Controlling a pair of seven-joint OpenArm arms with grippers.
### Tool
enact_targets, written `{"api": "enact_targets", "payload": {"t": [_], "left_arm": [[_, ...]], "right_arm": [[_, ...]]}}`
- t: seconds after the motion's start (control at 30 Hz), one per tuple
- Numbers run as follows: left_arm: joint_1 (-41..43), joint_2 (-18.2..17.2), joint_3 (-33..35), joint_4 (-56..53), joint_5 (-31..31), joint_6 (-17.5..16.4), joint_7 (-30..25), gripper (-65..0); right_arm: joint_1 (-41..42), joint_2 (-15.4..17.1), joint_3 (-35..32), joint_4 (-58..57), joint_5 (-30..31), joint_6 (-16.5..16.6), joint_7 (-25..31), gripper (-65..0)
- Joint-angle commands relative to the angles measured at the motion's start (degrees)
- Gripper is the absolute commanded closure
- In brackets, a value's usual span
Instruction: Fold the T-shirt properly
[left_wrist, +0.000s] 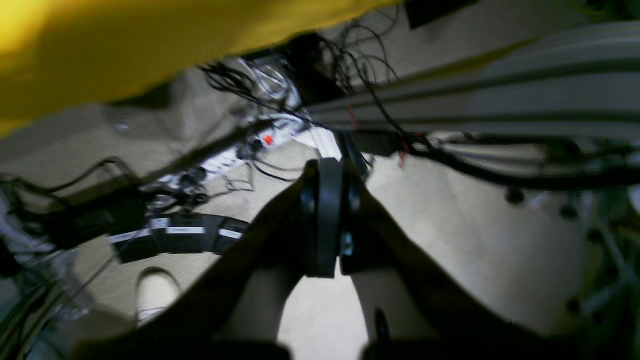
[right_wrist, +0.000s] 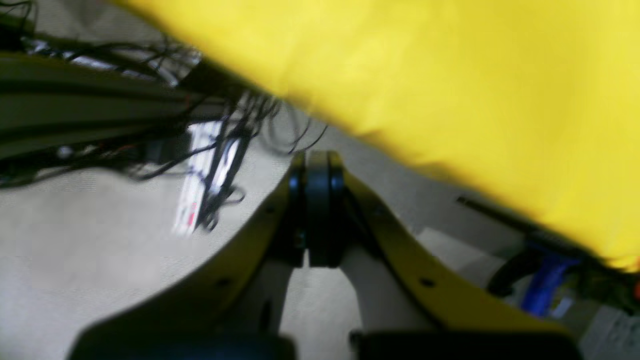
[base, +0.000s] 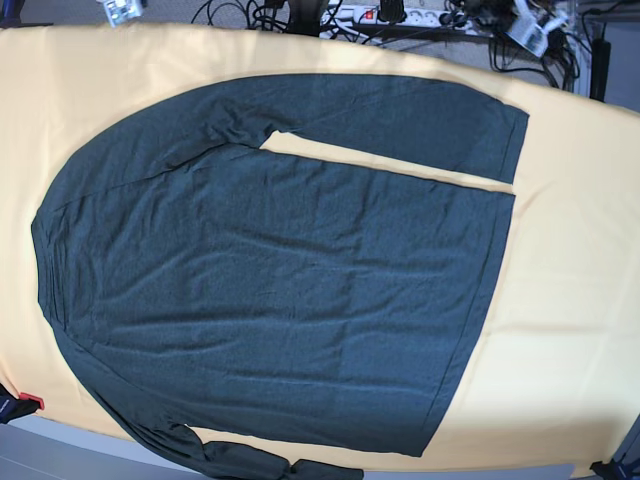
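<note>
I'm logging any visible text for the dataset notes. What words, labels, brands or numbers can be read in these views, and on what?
None can be read.
T-shirt: plain, no print.
Yellow cloth: no markings.
White labels on dark boxes on the floor: too blurred.
Power strip: red marks, too blurred.

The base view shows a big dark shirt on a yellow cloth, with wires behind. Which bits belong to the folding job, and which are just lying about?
Part of the job:
- T-shirt, spread flat, unfolded
- left gripper, shut, holding nothing
- right gripper, shut, holding nothing

Just lying about:
- yellow cloth under the shirt
- power strip and cables beyond the far edge
</note>
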Motion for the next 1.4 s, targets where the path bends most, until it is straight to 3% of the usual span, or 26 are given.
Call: {"api": "enact_targets", "payload": {"t": [0.0,0.1,0.17,0.3,0.47,0.53,0.73,1.07,1.27,1.37], "left_arm": [[0.48,-0.37,-1.97,1.7,-2.23,-0.28,-1.07,0.0],[-0.46,-0.35,-6.23,3.19,-5.99,-0.74,-1.03,0.0],[-2.25,-0.37,-9.03,3.26,-8.7,-2.89,0.11,0.0],[-7.1,-0.37,-13.55,3.26,-15.1,-4.74,4.9,0.0],[-11.04,-0.42,-16.0,3.26,-15.43,-4.94,4.96,0.0],[-13.03,-0.44,-16.0,3.21,-15.43,-4.92,4.94,0.0],[-17.55,-0.39,-16.0,3.04,-14.4,-4.26,4.59,0.0],[-20.5,-0.98,-16.0,-2.23,-13.46,-4.28,3.39,0.0],[-22.25,-0.96,-16.02,-6.51,-13.27,-4.26,2.91,0.0],[-22.4,-0.98,-16.02,-7.28,-12.55,-1.27,2.78,0.0]], "right_arm": [[-1.03,0.33,2.19,0.81,-0.26,-0.83,1.9,0.0],[-1.03,0.35,7.32,0.81,0.9,0.7,6.03,0.0],[-0.46,0.35,10.62,0.81,1.81,3.76,6.54,0.0],[5.88,0.42,17.29,0.81,5.88,6.21,6.54,0.0],[14.78,2.27,22.91,0.81,13.4,13.9,6.54,0.0],[18.01,3.82,22.84,0.81,14.12,15.19,6.51,0.0],[25.0,6.54,22.8,0.81,14.82,14.45,7.04,0.0],[36.22,8.24,20.33,-16.13,19.06,22.03,7.39,0.0],[43.54,10.25,13.42,-25.46,15.26,22.36,7.37,0.0],[45.38,10.23,11.54,-28.35,12.55,20.96,7.37,0.0]]}}
